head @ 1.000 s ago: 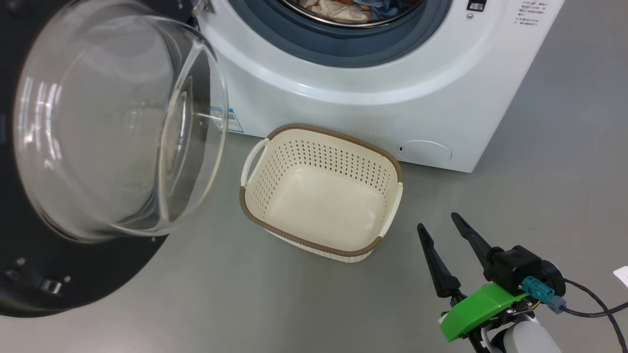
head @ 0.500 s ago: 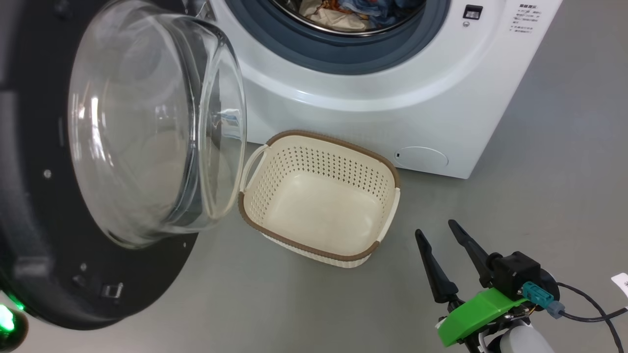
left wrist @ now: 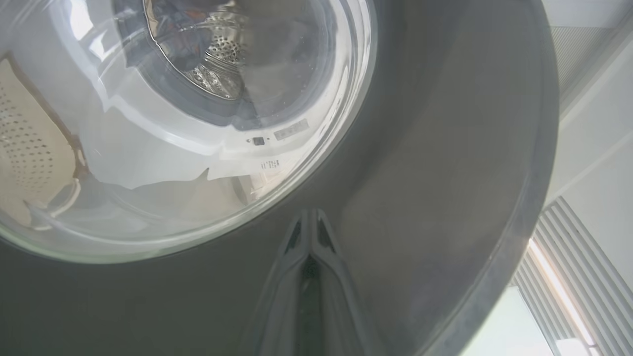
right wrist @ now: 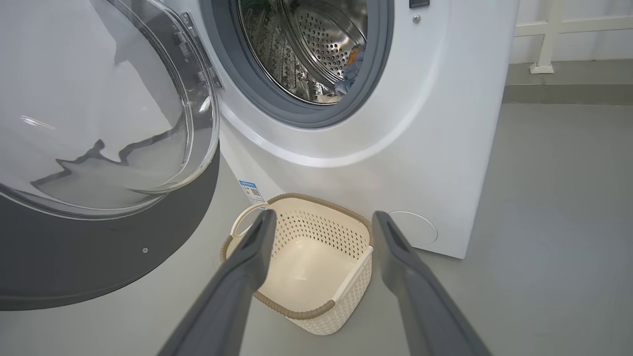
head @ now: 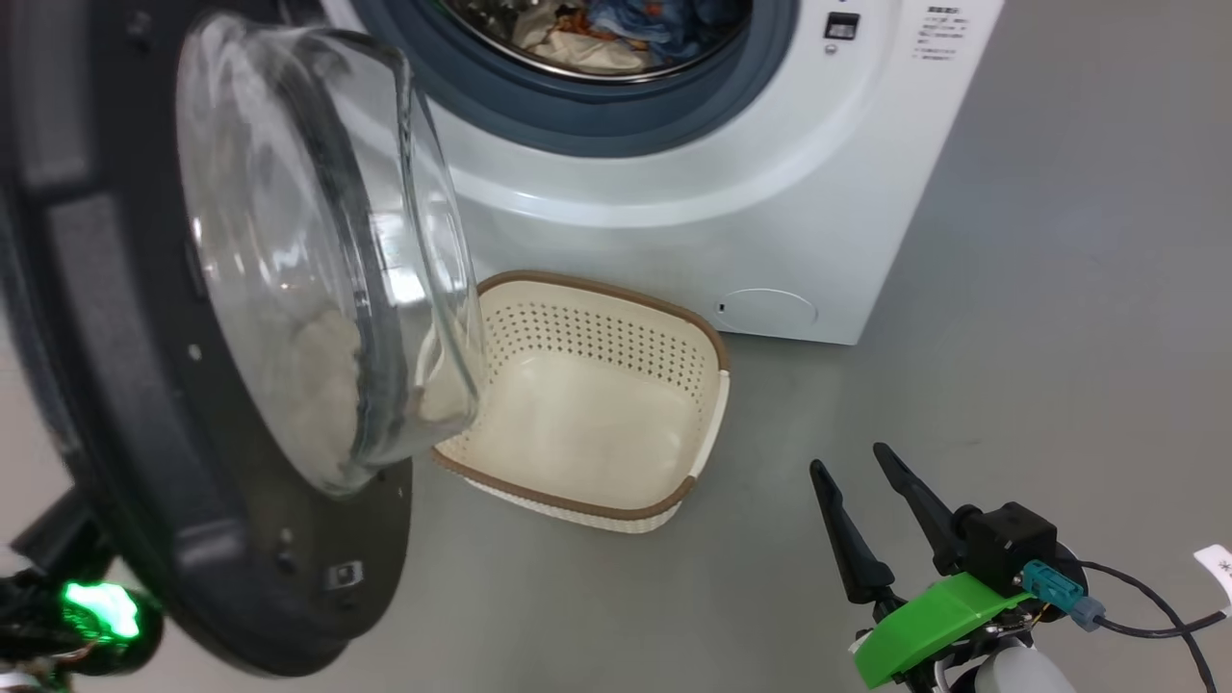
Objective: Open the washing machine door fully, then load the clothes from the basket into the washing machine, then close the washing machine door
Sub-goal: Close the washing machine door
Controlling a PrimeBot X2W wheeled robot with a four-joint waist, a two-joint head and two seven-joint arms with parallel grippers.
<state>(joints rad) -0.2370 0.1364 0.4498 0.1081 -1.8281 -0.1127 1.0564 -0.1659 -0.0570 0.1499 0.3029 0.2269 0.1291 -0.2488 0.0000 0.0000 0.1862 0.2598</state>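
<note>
The washing machine [head: 674, 231] is white, its ring [head: 539, 106] grey-blue, its drum [right wrist: 321, 39] steel and dotted; the door [head: 106, 318] black around clear glass; the basket [head: 616, 337] cream, hole-patterned, brown-rimmed; the clothes [head: 626, 19] blue, cream and orange; the floor [head: 1059, 318] grey

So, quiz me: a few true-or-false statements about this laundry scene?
1. The cream perforated plastic basket with the brown rim is empty. True.
2. The light blue and cream clothes lie in that basket. False: they are inside the steel drum.
3. The right pincer grips a garment. False: it is open and empty.
4. The round black door with the glass bowl window is open. True.
5. The left pincer is shut. True.
</note>
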